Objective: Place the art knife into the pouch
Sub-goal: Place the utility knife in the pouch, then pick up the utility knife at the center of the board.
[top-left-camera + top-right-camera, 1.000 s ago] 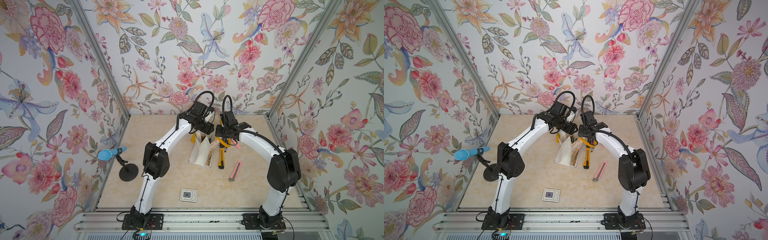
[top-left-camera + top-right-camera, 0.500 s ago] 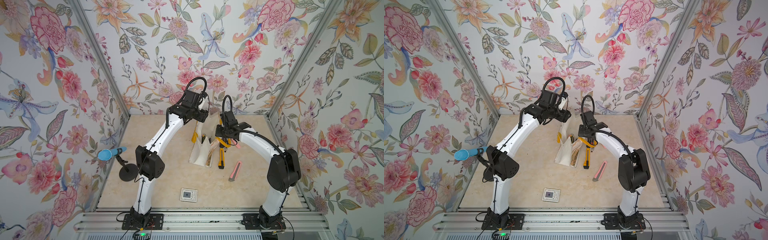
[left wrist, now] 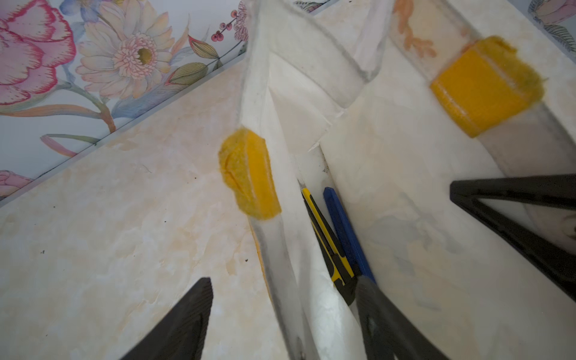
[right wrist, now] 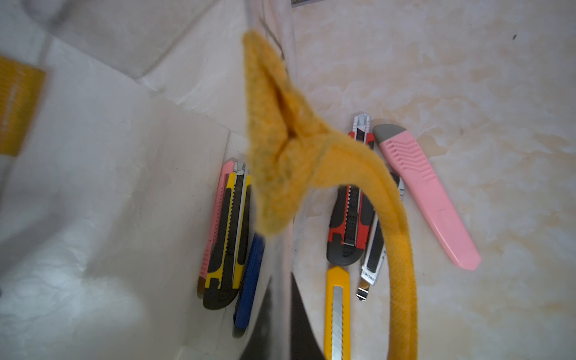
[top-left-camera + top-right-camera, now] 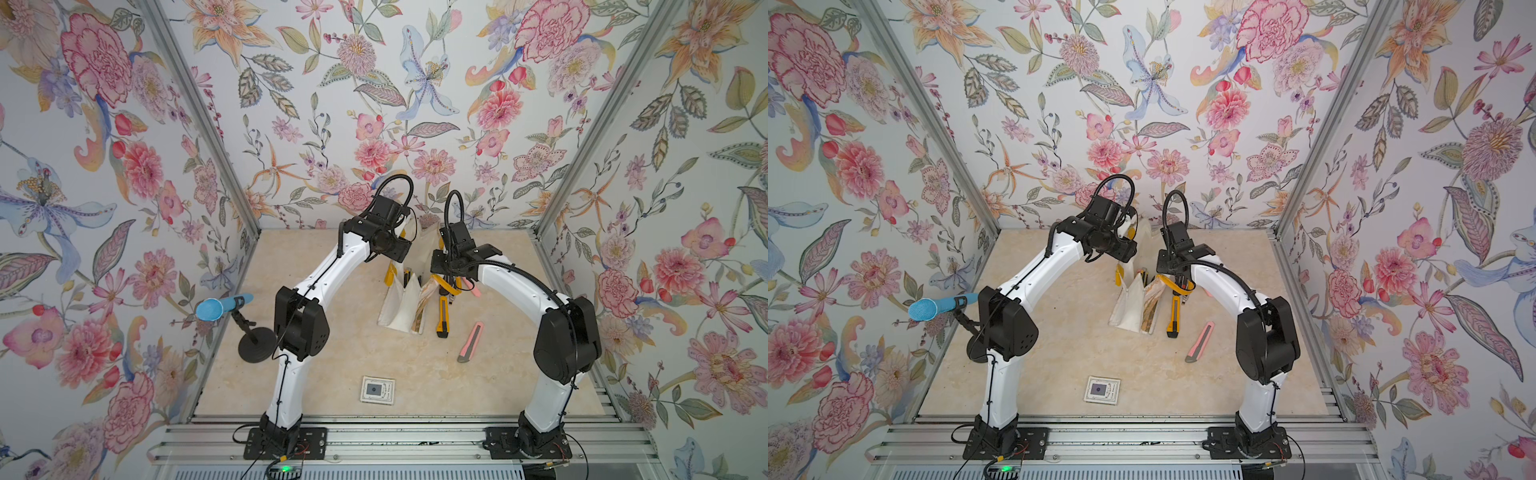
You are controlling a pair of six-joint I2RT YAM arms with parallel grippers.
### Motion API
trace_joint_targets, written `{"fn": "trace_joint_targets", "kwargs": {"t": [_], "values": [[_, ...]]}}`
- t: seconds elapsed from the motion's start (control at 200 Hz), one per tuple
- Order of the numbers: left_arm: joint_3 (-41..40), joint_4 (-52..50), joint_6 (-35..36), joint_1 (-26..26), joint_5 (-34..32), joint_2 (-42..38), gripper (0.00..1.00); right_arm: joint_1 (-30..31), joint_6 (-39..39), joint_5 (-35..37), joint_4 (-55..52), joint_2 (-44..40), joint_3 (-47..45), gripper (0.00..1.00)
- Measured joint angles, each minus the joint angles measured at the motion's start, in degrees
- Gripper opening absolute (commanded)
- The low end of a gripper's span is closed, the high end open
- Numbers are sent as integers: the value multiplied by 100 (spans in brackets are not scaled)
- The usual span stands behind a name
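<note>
Out in the centre, your pouch (image 5: pixel 397 309) stands open.
Heads up: right gripper (image 4: pixel 280 311) pinches its rim, left gripper (image 3: pixel 283 282) straddles it, jaws apart.

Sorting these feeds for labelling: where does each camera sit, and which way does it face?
Both top views: high above the arms' bases, looking down toward the back wall; left arm and right arm show, flanking the pouch.
Left wrist: on the left arm, looking into the pouch; open left claw straddles its wall.
Right wrist: on the right arm, looking down the pouch wall; right claw shut on it.
Shared: both wrist views show the blue knife inside.
</note>
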Motion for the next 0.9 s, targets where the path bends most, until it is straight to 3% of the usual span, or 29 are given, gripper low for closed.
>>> {"fn": "trace_joint_targets", "kwargs": {"t": [0.21,0.285,0.35,0.54,0.69,0.896], "values": [[0,-46,-79,0,162,278,73,-4,-2,-22,2,2,0,0],[0,-85,-79,0,162,365,69,-4,-2,-24,-2,28,22,0],[0,-103,-101,0,168,411,57,-4,-7,-37,0,57,44,0],[4,-118,-138,0,199,448,0,-15,-44,-90,-9,87,114,0],[122,-269,-68,0,-46,448,0,-48,-46,-127,-44,87,166,0],[168,-542,122,11,-1167,385,0,-107,-107,-83,-48,90,192,0]]}}
